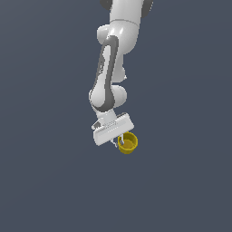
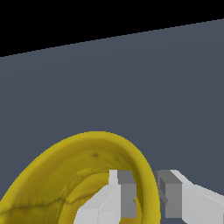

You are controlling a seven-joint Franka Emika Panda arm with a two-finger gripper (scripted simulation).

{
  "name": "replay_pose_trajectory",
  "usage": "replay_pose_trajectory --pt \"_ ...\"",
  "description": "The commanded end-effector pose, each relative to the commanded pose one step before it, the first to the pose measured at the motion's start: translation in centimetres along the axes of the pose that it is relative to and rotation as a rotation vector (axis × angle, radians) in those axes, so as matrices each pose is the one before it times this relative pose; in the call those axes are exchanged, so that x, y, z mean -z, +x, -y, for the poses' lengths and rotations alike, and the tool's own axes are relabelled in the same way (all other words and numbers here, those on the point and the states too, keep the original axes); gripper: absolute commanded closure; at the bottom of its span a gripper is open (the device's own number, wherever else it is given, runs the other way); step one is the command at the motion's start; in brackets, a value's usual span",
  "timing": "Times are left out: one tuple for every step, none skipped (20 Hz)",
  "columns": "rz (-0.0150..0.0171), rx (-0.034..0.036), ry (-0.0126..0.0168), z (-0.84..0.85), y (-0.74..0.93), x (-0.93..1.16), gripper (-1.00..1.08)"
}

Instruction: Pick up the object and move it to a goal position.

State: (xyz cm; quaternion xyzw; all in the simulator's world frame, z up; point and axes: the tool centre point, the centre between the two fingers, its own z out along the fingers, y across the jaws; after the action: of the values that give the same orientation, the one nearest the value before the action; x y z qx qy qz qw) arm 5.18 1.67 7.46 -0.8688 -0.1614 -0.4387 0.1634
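Yellow cup [image 1: 128,143] hangs tilted at the gripper [image 1: 118,140] under the arm [image 1: 108,68], and only the wrist view shows how: fingers [image 2: 124,197] pinch the cup's wall, one inside its ochre hollow, one outside.

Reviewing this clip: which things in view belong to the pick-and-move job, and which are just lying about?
Belongs to the job:
- yellow cup, tilted on its side, its wall pinched between the fingers
- gripper, one finger inside the cup, one outside

Just lying about:
- nothing else shows; only the plain grey-blue surface. No goal marker is visible.
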Motion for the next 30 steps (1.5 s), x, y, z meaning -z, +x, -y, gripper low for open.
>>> replay_pose_trajectory --pt "-0.01302 0.01229 0.01339 0.667 0.283 0.150 1.08" --pt "-0.00695 0.00688 0.00747 0.365 0.119 0.090 1.08" --pt "-0.00786 0.00780 0.00849 0.414 0.133 0.102 1.08" --pt "-0.00877 0.00873 0.00952 0.464 0.148 0.114 1.08" --pt "-0.00968 0.00967 0.01056 0.515 0.162 0.126 1.08" --pt "-0.01059 0.01061 0.01161 0.567 0.176 0.138 1.08" --pt "-0.01149 0.01155 0.01268 0.618 0.188 0.149 1.08" --pt "-0.01239 0.01250 0.01377 0.671 0.201 0.161 1.08" --pt "-0.01329 0.01346 0.01488 0.725 0.213 0.173 1.08" --pt "-0.01418 0.01443 0.01601 0.780 0.225 0.184 1.08" --pt "-0.01507 0.01540 0.01716 0.835 0.235 0.196 1.08" --pt "-0.01596 0.01638 0.01835 0.892 0.245 0.208 1.08" --pt "-0.01686 0.01738 0.01958 0.950 0.254 0.219 1.08" --pt "-0.01757 0.01819 0.02064 1.000 0.259 0.229 1.08" --pt "-0.01764 0.01834 0.02095 1.013 0.255 0.229 1.08" --pt "-0.01763 0.01841 0.02118 1.023 0.249 0.229 1.08" --pt "-0.01717 0.01800 0.02088 1.005 0.237 0.223 1.08" --pt "-0.01625 0.01713 0.02003 0.961 0.218 0.212 1.08" --pt "-0.01535 0.01627 0.01919 0.917 0.199 0.200 1.08" --pt "-0.01447 0.01540 0.01830 0.872 0.182 0.189 1.08" --pt "-0.01361 0.01450 0.01738 0.827 0.167 0.178 1.08" --pt "-0.01275 0.01361 0.01643 0.780 0.153 0.167 1.08" --pt "-0.01186 0.01274 0.01551 0.732 0.135 0.157 1.08" --pt "-0.01094 0.01188 0.01460 0.684 0.116 0.149 1.08" --pt "-0.01001 0.01101 0.01365 0.635 0.097 0.140 1.08" --pt "-0.00913 0.01014 0.01268 0.585 0.081 0.130 1.08" --pt "-0.00827 0.00923 0.01162 0.534 0.069 0.120 1.08" --pt "-0.00741 0.00828 0.01049 0.481 0.059 0.108 1.08" --pt "-0.00652 0.00731 0.00932 0.426 0.050 0.096 1.08" --pt "-0.00560 0.00633 0.00811 0.369 0.039 0.084 1.08"
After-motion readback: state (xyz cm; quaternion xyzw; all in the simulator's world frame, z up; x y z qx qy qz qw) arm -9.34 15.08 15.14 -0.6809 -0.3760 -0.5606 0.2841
